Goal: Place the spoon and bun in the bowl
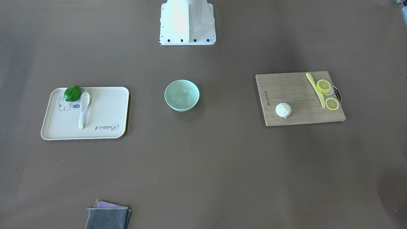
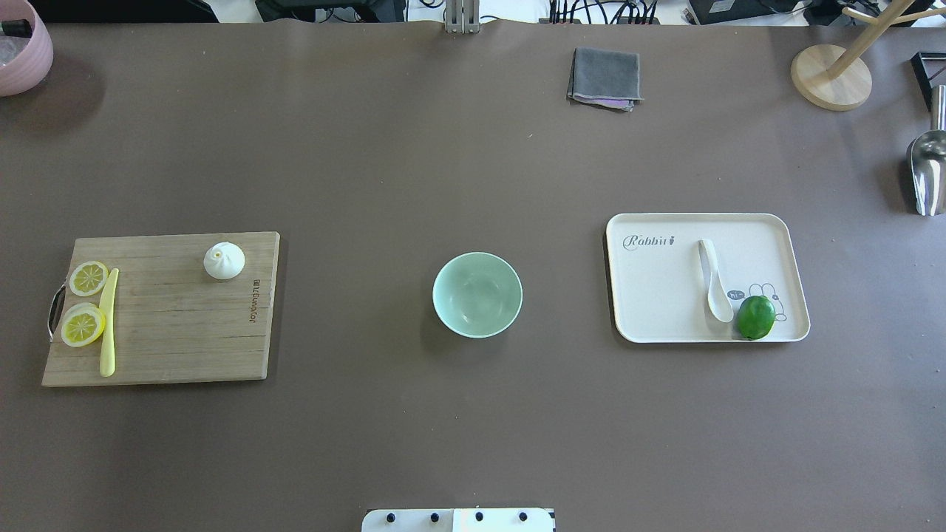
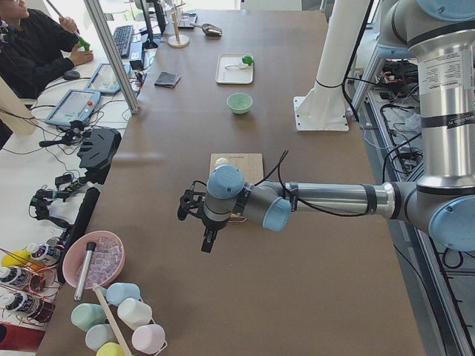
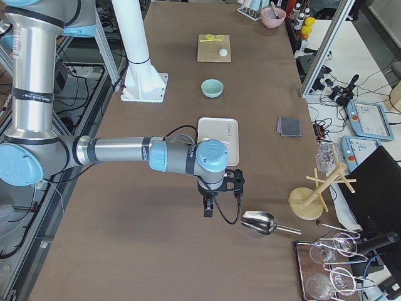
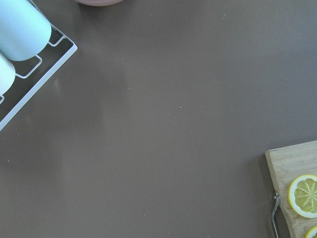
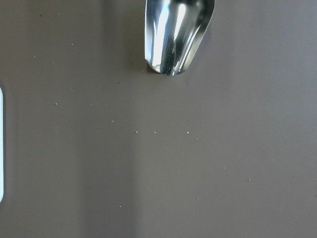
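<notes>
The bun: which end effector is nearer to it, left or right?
Left. The left end effector hangs just off the cutting board that holds the bun. The right end effector is far off, beyond the tray.

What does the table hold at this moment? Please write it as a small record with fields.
bowl: pale green, mid-table, nothing inside
spoon: lying on the tray, scoop beside the lime
bun: on the cutting board, apart from the lemon slices and yellow knife
left gripper: over the table, off the board's handle end; open or shut, cannot tell
right gripper: over the table near a metal scoop; open or shut, cannot tell
task: neither item in the bowl yet
</notes>
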